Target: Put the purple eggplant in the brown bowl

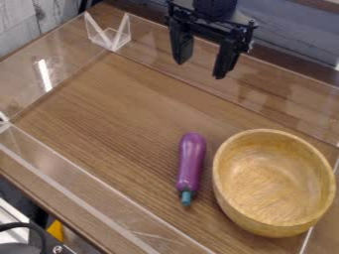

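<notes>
Camera view from above and in front: the gripper (201,58) is seen at the top of the frame with its dark fingers (224,62) spread wide and nothing held between them. The fingers point downward and hang clear above the wooden tabletop (106,109), well apart from anything they might grasp. Only the lower part of the hand is shown; the arm behind it is cut off by the upper edge, so its further pose cannot be told.

Places are given from the brown bowl (275,182), which stands at the lower right. The purple eggplant (191,167) lies flat on the tabletop just beside the bowl's left rim, outside it, with its long axis running roughly toward and away from the camera and its teal stem tip at the near end. The gripper is held well beyond the bowl, up and to the left of it, and beyond the eggplant too.

The eggplant is judged to be a light toy, probably stiff, with a glossy skin that may prove slippery under hard pads. A hold across its thick middle, with the jaws closing over its narrow width, is judged the safest; a grip near the tapered stem end could let it squirt out.

Clear acrylic walls (79,213) are seen around the work surface.
</notes>
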Robot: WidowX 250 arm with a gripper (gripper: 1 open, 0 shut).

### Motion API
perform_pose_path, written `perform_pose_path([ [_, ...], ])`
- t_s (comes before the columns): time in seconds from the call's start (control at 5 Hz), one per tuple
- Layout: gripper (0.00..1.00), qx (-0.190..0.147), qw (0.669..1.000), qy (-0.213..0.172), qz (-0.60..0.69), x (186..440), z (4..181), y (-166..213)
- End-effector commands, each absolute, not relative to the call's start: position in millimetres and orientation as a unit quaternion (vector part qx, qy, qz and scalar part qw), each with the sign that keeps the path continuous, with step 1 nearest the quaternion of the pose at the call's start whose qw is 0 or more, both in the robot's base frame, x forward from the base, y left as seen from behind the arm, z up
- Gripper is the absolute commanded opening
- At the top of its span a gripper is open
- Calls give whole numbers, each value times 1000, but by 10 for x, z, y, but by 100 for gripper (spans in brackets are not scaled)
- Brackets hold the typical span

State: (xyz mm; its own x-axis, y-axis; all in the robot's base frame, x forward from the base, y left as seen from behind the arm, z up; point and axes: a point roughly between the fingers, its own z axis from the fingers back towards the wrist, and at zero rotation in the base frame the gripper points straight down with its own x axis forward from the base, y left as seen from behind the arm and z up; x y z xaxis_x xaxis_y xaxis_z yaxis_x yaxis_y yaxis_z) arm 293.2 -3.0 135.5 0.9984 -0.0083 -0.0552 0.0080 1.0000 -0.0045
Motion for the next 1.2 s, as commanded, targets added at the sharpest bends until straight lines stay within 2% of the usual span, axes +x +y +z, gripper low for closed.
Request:
perform_pose_path([
  [0.0, 100, -5, 999, 36, 0, 2893, 1298, -37],
  [0.4, 100, -21, 999, 38, 31, 2520, 1159, -34],
  [1.0, 100, -27, 997, 45, 57, 2408, 1013, -56],
])
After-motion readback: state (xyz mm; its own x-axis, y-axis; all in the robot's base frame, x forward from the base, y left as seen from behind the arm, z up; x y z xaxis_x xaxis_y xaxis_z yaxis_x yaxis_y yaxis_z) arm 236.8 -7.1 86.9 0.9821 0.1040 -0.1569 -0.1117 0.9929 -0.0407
